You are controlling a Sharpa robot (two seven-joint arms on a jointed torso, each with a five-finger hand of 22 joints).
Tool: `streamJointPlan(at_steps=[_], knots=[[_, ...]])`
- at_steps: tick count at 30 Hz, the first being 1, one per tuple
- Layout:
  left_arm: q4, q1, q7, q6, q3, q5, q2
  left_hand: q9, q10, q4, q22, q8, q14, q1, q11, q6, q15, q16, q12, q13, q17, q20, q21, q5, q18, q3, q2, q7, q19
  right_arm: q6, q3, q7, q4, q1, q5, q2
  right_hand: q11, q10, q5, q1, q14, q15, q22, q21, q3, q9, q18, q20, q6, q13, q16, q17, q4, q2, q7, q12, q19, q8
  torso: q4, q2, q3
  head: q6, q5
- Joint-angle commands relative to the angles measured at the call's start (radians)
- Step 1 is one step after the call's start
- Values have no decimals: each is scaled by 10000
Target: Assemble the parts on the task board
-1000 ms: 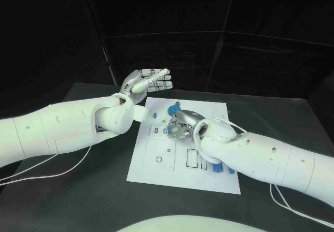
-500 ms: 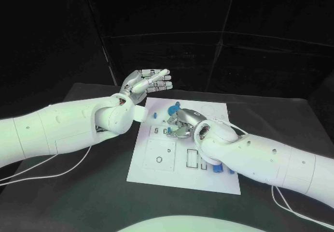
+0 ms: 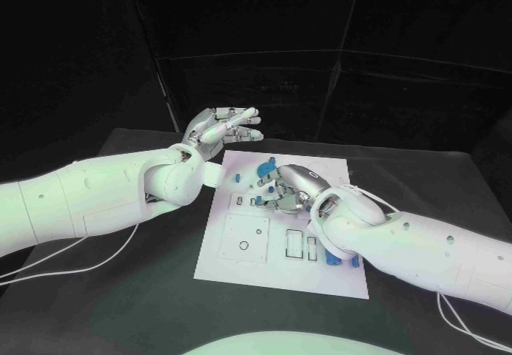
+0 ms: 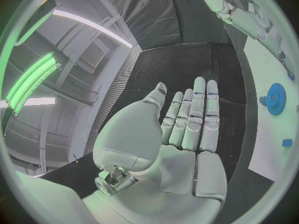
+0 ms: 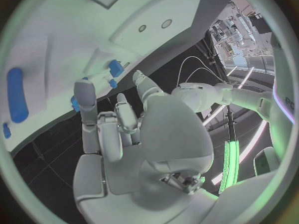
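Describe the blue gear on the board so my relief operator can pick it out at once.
Start at the white rectangular task board mid-table and go to its far edge. The round blue toothed gear lies there, just beyond the right hand. The other blue parts are cylinders and small pieces; it alone is a toothed disc.

Black curtain panels (image 3: 320,66) hang behind the dark surface (image 3: 128,296) — green strip lights (image 4: 28,82) glow overhead.

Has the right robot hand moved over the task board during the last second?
Yes. The right robot hand has moved slightly up from the task board, staying near the blue gear.
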Motion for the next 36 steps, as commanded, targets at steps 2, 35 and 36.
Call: streamJointPlan(at_steps=[2, 35, 36], knots=[[-105, 19, -205, 720, 8, -728, -99, 46, 1293, 27, 268, 146, 1788, -130, -473, 522, -576, 940, 537, 192, 574, -584, 649, 54, 166, -34, -8, -295, 1352, 53, 14, 2007, 571, 236, 1427, -641, -71, -108, 92, 150, 599, -1, -790, -420, -76, 27, 135, 2, 247, -197, -223, 753, -22, 98, -48, -105, -454, 139, -10, -14, 0, 24, 57], [-973, 974, -10038, 4570, -6, -11126, 928, 2966, 2632, 2339, 9253, 2943, 4242, -1825, -1798, 857, -1944, 13295, 9221, 8210, 14239, -2103, 10163, 45, -699, -2985, 5, -1524, 4639, 421, 73, 2120, 422, 1665, 4477, -2823, -147, -125, 261, -45, 502, -75, -1184, -705, -375, 10, 184, -67, 476, -289, -457, 311, 144, 137, -133, -128, -618, 279, 16, -325, 148, -64, 44], [-1034, 980, -10143, 4641, -10, -11155, 1022, 2992, 2626, 2330, 9218, 2965, 4242, -1804, -1799, 837, -1942, 13295, 9220, 8210, 14238, -2103, 10137, 45, -691, -2997, 7, -1520, 4628, 434, 73, 2085, 407, 1666, 4479, -2818, -149, -134, 264, -49, 500, -77, -1210, -718, -382, 10, 188, -68, 480, -303, -461, 303, 148, 138, -135, -138, -627, 281, 25, -319, 145, -61, 32]])
